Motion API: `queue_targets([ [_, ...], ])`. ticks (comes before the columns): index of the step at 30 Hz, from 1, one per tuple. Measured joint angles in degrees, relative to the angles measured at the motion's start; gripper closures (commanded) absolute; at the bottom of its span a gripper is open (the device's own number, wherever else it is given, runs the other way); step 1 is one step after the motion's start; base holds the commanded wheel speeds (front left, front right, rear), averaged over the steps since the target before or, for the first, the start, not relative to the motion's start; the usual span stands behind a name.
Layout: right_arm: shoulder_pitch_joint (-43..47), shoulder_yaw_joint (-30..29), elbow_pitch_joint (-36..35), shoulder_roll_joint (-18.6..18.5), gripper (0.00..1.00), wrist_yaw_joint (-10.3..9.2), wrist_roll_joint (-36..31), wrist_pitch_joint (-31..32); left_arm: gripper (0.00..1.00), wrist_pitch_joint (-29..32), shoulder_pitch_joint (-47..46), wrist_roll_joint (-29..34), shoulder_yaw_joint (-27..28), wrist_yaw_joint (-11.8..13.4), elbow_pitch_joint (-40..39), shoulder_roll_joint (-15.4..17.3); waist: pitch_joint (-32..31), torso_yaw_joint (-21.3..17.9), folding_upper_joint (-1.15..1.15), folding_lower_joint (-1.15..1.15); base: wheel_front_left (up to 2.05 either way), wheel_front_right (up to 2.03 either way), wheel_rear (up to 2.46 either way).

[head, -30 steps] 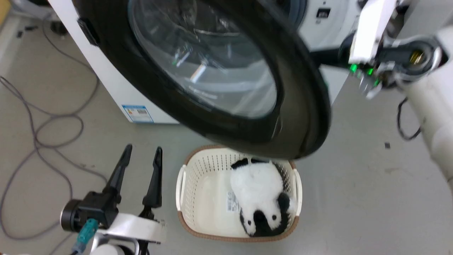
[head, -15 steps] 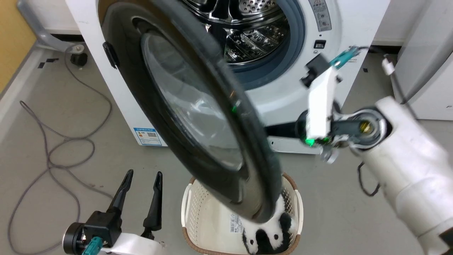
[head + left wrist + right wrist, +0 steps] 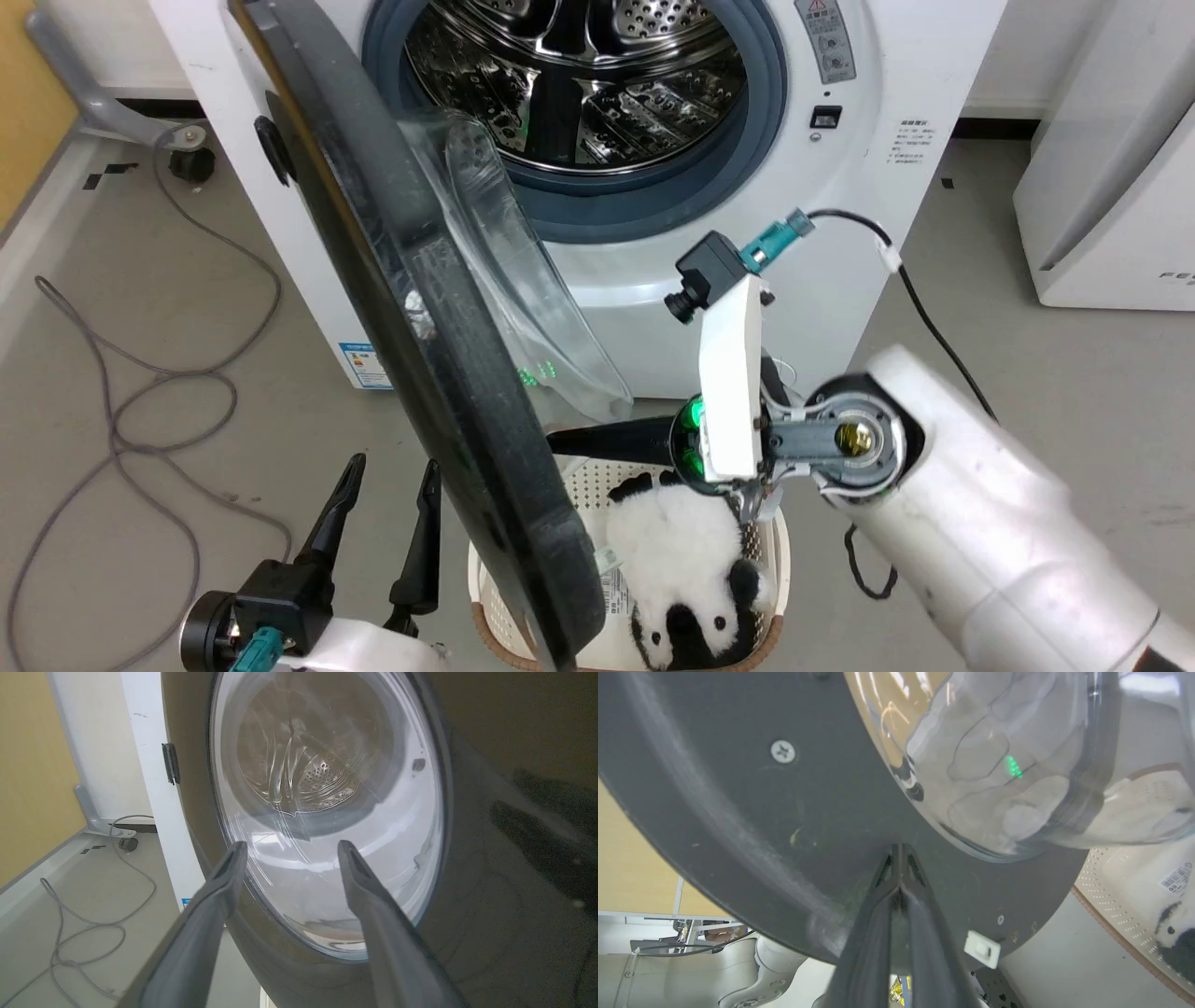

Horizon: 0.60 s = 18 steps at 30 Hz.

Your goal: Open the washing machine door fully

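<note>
The washing machine (image 3: 878, 121) stands ahead with its steel drum (image 3: 579, 84) exposed. The washing machine door (image 3: 411, 308) hangs from the hinge on the left and is swung far out, almost edge-on in the head view, its glass bowl (image 3: 509, 280) bulging toward the drum. My right gripper (image 3: 560, 439) is shut with nothing in it, and its tips (image 3: 900, 848) press against the door's dark inner face (image 3: 752, 826) just below the glass bowl (image 3: 999, 765). My left gripper (image 3: 392, 467) is open on the door's outer side. In the left wrist view it (image 3: 290, 845) faces the door's window (image 3: 327, 788), apart from it.
A cream laundry basket (image 3: 770, 560) holding a panda plush toy (image 3: 681, 551) sits on the floor under the door's free edge. Grey cables (image 3: 140, 392) loop on the floor at left. A white slanted appliance (image 3: 1111, 187) stands at the right, a yellow wall (image 3: 23, 112) at far left.
The head view has shifted. The door has swung further open, from facing me to nearly edge-on. My right arm has moved sideways against its inner face. The left gripper has stayed open.
</note>
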Motion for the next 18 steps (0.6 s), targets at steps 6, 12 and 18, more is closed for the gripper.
queue_targets([
  [6,5.1,-3.4,-0.9,0.3,0.00,-0.01,-3.2,-11.1,0.00,0.0,0.0,-0.1,0.0,0.4,0.0,-0.1,0.1,-0.8,0.00,0.00,0.00,0.00,0.00],
  [12,14.9,-12.9,-2.5,0.6,0.00,0.00,-11.1,-37.1,0.00,0.0,0.6,-0.6,0.2,0.6,0.6,-0.2,-0.8,-1.7,0.00,0.01,0.00,0.00,0.00],
  [18,24.9,-18.1,-2.1,-1.0,0.00,0.00,-22.3,-53.7,0.00,0.0,1.4,-1.2,0.9,1.0,1.2,-0.3,-1.7,-2.6,0.00,0.00,0.00,0.00,0.00],
])
